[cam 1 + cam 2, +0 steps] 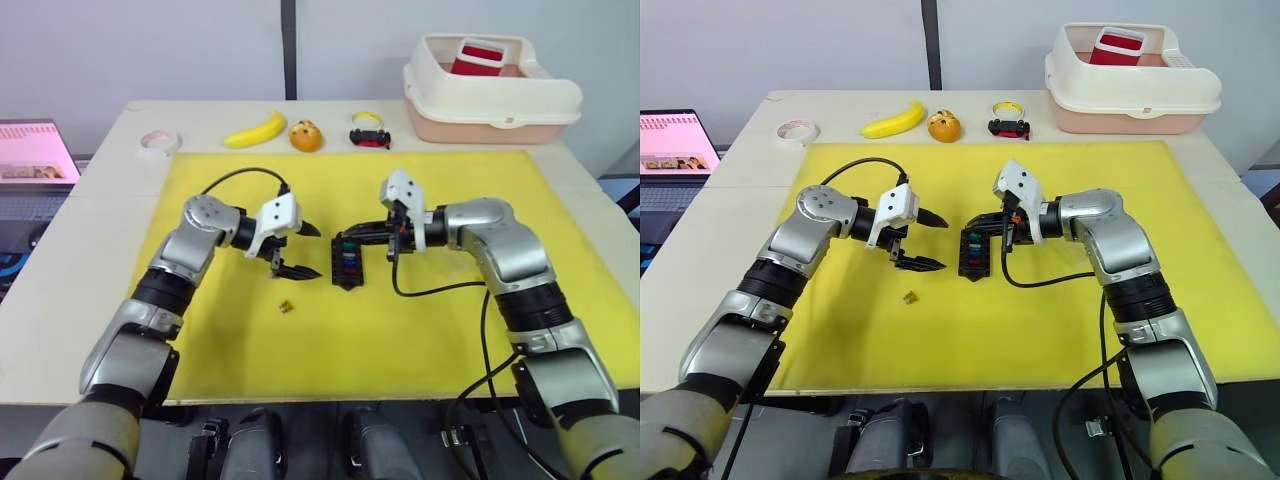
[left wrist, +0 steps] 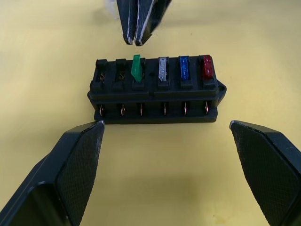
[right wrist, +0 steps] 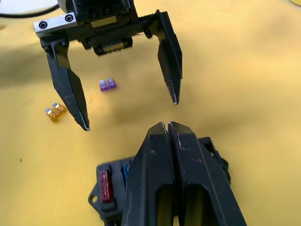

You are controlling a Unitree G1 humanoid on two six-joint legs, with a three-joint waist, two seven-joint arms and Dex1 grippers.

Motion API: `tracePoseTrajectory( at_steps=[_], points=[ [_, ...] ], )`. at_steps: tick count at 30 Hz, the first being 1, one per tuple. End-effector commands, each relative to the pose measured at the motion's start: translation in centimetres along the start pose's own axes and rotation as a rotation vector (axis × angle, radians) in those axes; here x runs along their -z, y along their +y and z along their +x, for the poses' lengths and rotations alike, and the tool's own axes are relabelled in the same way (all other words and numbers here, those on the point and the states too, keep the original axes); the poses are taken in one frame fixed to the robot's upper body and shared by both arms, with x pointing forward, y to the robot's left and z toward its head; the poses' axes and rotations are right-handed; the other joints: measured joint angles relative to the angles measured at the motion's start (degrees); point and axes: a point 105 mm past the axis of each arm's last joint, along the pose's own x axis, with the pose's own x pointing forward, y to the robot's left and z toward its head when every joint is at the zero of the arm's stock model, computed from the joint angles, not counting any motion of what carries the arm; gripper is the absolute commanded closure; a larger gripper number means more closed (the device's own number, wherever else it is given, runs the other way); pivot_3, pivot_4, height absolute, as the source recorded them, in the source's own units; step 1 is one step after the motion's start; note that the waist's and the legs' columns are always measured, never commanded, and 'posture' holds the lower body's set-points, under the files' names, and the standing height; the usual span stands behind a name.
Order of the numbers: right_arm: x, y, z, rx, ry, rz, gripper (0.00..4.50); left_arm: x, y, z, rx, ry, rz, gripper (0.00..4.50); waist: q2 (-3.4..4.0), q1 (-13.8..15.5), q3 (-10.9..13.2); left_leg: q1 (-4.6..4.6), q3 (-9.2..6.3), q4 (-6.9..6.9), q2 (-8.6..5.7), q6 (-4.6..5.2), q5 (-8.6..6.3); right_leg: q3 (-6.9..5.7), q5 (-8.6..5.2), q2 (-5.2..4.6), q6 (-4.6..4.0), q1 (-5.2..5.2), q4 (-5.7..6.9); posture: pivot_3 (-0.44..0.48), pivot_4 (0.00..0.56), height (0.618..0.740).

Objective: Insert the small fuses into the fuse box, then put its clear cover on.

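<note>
You are looking at silver-grey arm shells with black joints, white wrist housings, a black cable looping off each forearm, and tapered black fingers (image 2: 75,174) whose pads are cross-hatched beside the fuse box (image 2: 155,92).

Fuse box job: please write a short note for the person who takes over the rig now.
Left gripper: open, empty, beside the fuse box.
Right gripper: shut, tips above the box's row of slots.
Done: green fuse, grey fuse, blue fuse and red fuse are in the box.
Left: purple fuse and amber fuse lie loose on the yellow mat; two slots free. Then the cover.
</note>
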Motion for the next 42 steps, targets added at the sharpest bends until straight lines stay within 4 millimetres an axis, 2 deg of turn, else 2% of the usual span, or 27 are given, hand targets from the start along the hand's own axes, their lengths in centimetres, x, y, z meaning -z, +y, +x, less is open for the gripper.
tracePoseTrajectory(
  at_steps=[1,13,20,26,31,42],
  points=[
    [-0.5,-0.5,-0.3,0.019,-0.029,-0.004,4.42,-1.3,0.5,-0.5,-0.018,-0.021,0.045,0.0,0.0,0.02,0.0,0.0,0.0,0.0,0.0,0.0,0.0,0.0,0.0,0.0,0.0,0.0,0.0,0.0,0.15,0.739],
    [1.5,-0.7,0.3,0.007,0.023,0.07,4.42,-1.5,0.4,-0.6,-0.018,-0.022,0.041,0.0,0.0,0.02,0.0,0.0,0.0,0.0,0.0,0.0,0.0,0.0,0.0,0.0,0.0,0.01,0.0,0.0,0.15,0.739],
    [4.0,-0.4,0.5,-0.007,0.113,0.097,4.42,-1.4,0.4,-0.6,-0.019,-0.018,0.043,0.0,0.0,0.02,0.0,0.01,0.0,0.0,0.0,0.0,0.0,0.0,0.0,0.0,0.0,0.02,0.0,0.0,0.15,0.739],
    [5.0,-0.4,0.7,0.002,0.15,0.1,4.42,-1.4,0.4,-0.6,-0.019,-0.016,0.043,0.0,0.01,0.01,-0.01,0.04,-0.01,0.0,0.0,0.0,0.0,0.0,0.0,0.0,0.0,0.05,0.0,0.0,0.15,0.739],
    [6.7,-0.3,0.5,-0.004,0.239,0.08,4.42,-1.5,0.4,-0.5,-0.016,-0.018,0.045,0.0,0.03,0.08,-0.03,0.08,-0.01,0.01,0.0,0.0,0.0,0.0,0.0,0.0,0.0,0.1,-0.01,0.0,0.15,0.739],
    [6.9,0.2,0.4,-0.023,0.284,0.086,4.42,-1.2,0.1,-0.8,-0.01,-0.016,0.035,0.0,0.03,0.18,-0.05,0.13,-0.03,0.01,0.0,0.0,0.0,-0.02,0.0,-0.01,0.0,0.18,-0.02,0.0,0.15,0.739]
  ],
)
